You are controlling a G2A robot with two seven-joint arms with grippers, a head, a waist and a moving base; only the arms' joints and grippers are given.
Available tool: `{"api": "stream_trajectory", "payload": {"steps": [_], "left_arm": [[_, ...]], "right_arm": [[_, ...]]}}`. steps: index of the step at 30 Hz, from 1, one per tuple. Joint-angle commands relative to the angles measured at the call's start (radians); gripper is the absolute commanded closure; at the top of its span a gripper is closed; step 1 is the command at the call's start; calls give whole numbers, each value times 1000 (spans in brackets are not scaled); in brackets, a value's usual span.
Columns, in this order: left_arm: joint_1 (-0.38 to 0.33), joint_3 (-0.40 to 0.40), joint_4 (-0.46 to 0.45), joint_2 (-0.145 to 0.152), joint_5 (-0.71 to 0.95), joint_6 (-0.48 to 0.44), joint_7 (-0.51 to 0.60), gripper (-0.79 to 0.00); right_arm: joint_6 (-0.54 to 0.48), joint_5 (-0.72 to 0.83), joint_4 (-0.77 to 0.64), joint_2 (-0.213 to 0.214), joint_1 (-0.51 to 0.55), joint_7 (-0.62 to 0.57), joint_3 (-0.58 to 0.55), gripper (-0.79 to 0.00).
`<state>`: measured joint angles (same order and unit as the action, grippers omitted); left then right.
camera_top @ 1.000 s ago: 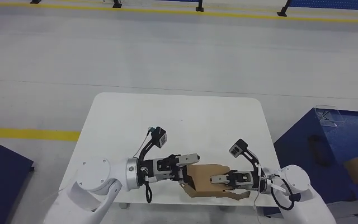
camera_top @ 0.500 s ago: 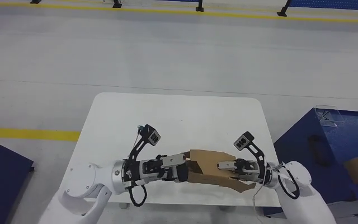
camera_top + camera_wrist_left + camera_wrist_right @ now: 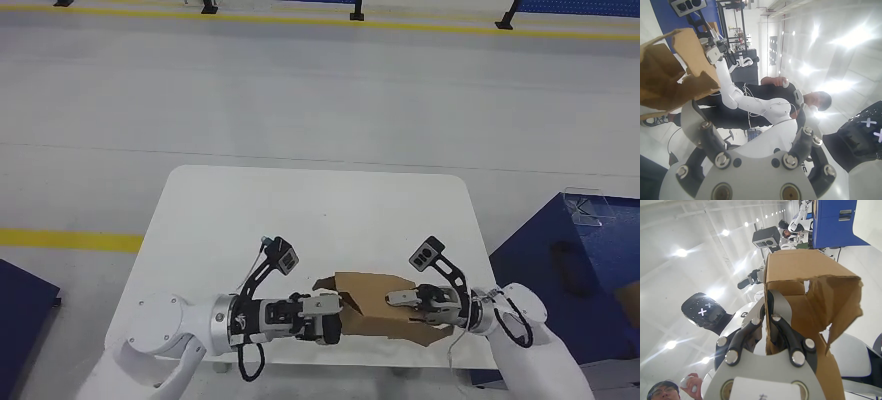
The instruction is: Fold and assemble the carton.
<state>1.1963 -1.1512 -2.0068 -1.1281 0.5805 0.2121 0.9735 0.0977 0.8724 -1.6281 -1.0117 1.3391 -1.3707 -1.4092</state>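
A brown carton (image 3: 372,303), partly opened into a box shape, hangs well above the white table (image 3: 300,210) near its front edge, between my two grippers. My right gripper (image 3: 402,298) is shut on one carton wall (image 3: 800,264), one finger inside and one outside (image 3: 768,302). A torn, ragged flap (image 3: 840,308) hangs at that open end. My left gripper (image 3: 325,312) is at the carton's other end with its fingers spread wide (image 3: 745,109). One of its fingertips (image 3: 688,109) sits against the lower edge of the carton (image 3: 664,75); the other stands free.
A blue cabinet (image 3: 570,260) stands off the table's right side. The carton and both grippers are close to the table's front edge, with bare tabletop behind them.
The carton has risen a little in the air and swung a little farther onto the table. The left gripper slid along its left end. The right gripper kept its hold.
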Motion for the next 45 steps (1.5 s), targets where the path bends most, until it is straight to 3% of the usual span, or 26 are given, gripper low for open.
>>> {"api": "stream_trajectory", "payload": {"steps": [1, 5, 10, 27, 32, 36, 40, 45], "left_arm": [[-23, 22, 16, -3, -9, 29, -14, -785], [-80, 73, 63, -11, -11, 85, -32, -785], [-122, 120, 98, -21, -2, 87, -40, -785], [-138, 124, 104, -18, -8, 131, -14, -785], [-11, 6, 26, -8, 44, -71, -102, -785], [102, -85, -25, 6, 62, -124, -105, -785], [137, -100, -21, 15, 17, -51, -106, -785], [56, 12, 5, 10, -103, 76, -121, -785]], "right_arm": [[-5, 2, -3, 0, 2, -4, 2, 0], [-9, 5, -11, 1, 10, -10, 2, 0], [-13, 0, -17, 2, 19, -10, 4, 0], [14, 65, -4, -3, 26, 57, 10, 0], [27, 196, 42, -8, 18, 57, -13, 0], [45, 353, 90, -17, 3, 8, -21, 0], [67, 453, 113, -25, -11, -55, -16, 0], [61, 427, 95, -28, -10, -100, -7, 0]]}}
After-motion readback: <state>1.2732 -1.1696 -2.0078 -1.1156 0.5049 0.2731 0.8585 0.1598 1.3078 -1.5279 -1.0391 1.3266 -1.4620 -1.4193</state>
